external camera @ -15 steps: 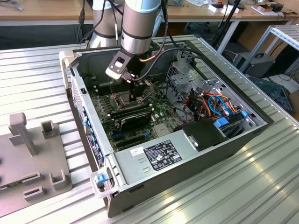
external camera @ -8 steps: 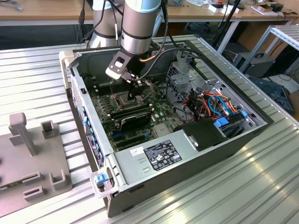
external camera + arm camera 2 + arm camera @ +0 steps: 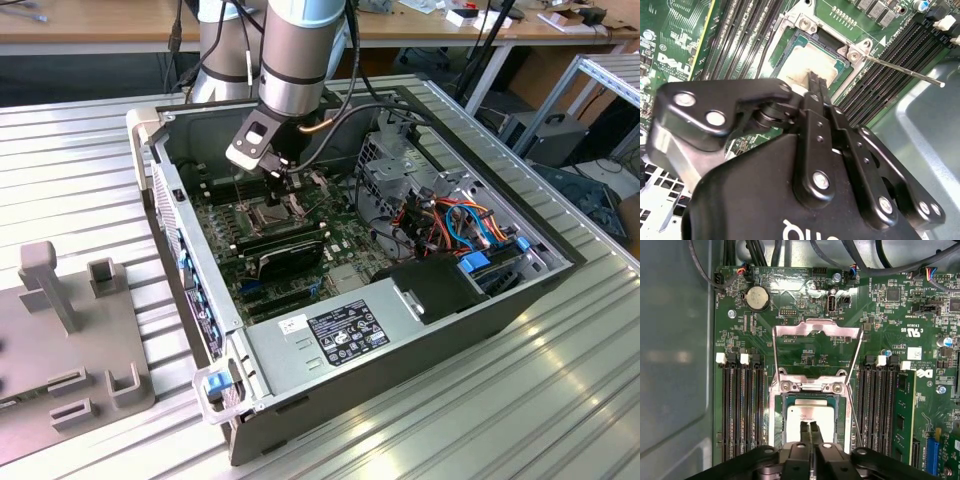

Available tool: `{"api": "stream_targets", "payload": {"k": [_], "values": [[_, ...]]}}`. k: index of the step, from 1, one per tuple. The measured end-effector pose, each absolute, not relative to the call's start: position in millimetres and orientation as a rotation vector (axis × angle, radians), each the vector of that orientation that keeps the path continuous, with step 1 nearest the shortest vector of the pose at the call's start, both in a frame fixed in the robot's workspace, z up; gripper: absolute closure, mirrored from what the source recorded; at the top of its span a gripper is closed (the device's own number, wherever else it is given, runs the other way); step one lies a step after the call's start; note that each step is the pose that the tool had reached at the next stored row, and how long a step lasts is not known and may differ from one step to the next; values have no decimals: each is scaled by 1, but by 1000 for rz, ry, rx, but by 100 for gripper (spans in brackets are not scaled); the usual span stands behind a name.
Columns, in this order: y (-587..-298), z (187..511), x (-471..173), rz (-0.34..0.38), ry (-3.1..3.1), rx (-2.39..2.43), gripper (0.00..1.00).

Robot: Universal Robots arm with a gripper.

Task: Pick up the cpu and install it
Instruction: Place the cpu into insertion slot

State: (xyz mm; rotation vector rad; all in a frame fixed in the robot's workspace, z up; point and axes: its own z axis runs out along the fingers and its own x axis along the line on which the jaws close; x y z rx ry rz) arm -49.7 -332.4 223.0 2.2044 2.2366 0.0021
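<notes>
The cpu, a flat silver-grey square, lies inside the socket frame on the green motherboard; the second wrist view has the cpu in the same seat. My gripper is shut, its two thin black fingertips pressed together just over the middle of the chip's top, with nothing between them. In the second wrist view the gripper points down at the chip's edge. The exterior view shows the gripper lowered into the open computer case above the socket. The socket's hinged bracket stands open.
The thin latch lever sticks out beside the socket. Memory slots flank it on both sides. A long black module, the power supply, a drive cage with coloured cables and the case walls crowd around. A grey fixture sits outside.
</notes>
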Motion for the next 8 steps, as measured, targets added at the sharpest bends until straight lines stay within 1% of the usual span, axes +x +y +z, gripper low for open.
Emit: {"api": "stream_targets", "payload": {"k": [8], "values": [[-332,222,-50,0,2238,2206,89]]}}
